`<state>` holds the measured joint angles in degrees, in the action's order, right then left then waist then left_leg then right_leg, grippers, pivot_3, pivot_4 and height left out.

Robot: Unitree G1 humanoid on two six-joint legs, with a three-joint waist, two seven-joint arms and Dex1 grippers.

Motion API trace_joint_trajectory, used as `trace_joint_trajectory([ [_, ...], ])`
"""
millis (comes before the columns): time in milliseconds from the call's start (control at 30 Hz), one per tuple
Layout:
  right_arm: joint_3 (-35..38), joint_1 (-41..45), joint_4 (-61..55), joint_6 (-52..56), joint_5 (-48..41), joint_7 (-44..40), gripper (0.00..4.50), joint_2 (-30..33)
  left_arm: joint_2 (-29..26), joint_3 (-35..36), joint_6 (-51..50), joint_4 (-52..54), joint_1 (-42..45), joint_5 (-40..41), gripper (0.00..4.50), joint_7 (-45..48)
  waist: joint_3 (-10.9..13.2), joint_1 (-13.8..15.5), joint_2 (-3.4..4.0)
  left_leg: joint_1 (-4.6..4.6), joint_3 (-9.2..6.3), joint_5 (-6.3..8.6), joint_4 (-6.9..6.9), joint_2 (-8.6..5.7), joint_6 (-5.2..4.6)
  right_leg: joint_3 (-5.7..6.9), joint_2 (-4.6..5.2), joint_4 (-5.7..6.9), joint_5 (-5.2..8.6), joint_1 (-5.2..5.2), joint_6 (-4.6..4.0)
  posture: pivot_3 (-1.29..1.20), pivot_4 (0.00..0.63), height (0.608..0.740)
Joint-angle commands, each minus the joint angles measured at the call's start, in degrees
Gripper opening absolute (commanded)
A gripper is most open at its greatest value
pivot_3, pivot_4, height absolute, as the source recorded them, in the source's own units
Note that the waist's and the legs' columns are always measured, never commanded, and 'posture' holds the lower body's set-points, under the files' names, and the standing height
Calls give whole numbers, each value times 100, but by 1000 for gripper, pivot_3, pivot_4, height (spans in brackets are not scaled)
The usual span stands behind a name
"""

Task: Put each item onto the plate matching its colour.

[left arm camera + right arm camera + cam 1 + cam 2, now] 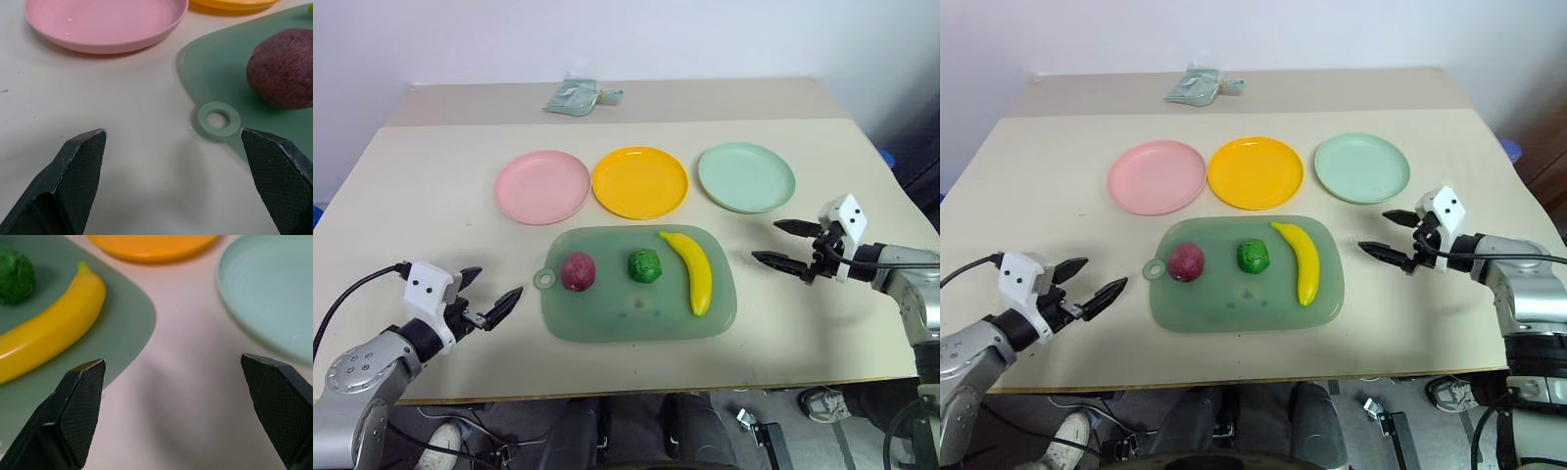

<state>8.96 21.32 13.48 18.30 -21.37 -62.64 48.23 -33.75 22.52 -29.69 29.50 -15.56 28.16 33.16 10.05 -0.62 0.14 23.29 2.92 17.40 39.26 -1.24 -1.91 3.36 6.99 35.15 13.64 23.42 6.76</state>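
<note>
- A translucent green rounded-rectangle board (641,318) with a handle hole lay near the front edge of the beige bench (431,196), and all three toy foods sat on it.
- The dark purple-red roundish toy fruit (578,271) rested at the board's handle end, the knobbly green ball-like toy vegetable (645,265) in the middle, and the long yellow plastic banana (693,271) toward the bench's right edge.
- Behind the board, toward the far edge, stood three bare round shallow plastic plates in a row: the pink plate (542,186), the yellow plate (639,181) and the pale mint green plate (746,176).
- The left gripper (492,298) hung low near the front left corner, its two black fingers spread wide and holding nothing, pointed toward the board's handle.
- The right gripper (786,245) hovered by the right edge, also wide apart and empty, aimed between the banana and the mint plate.
- The toys looked light, hard and smooth, so I'd guess the round fruit could roll or squirt out; taking it across its widest middle seemed safest.
- The banana probably wanted a pinch across its thick mid-section, so neither end tipped.
</note>
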Motion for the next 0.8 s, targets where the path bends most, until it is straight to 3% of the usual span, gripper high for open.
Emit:
trace_joint_trajectory([
  [33,-45,263,100,-130,57,-78,4476,-13,97,35,112,205,-34,6,4500,-103,0,3,-1,0,0,0,0,0,0,0,0,0,0,-1,0,0,150,740],
  [333,-125,627,348,-353,245,64,4476,-150,276,-150,234,163,101,-45,4500,-218,0,8,0,0,1,0,1,-1,0,1,-2,0,0,-1,0,0,150,740],
  [600,192,303,20,-494,266,745,4476,-320,205,-282,153,-154,713,67,4500,-100,0,39,0,1,2,-1,3,-3,-1,2,-5,2,-1,-2,1,0,150,740],
  [800,580,-219,-914,-9,-150,1171,4476,-444,-51,-369,14,-685,1353,319,4500,364,-1,41,0,0,4,-2,3,-2,0,6,-19,5,-1,-1,2,0,150,740],
])
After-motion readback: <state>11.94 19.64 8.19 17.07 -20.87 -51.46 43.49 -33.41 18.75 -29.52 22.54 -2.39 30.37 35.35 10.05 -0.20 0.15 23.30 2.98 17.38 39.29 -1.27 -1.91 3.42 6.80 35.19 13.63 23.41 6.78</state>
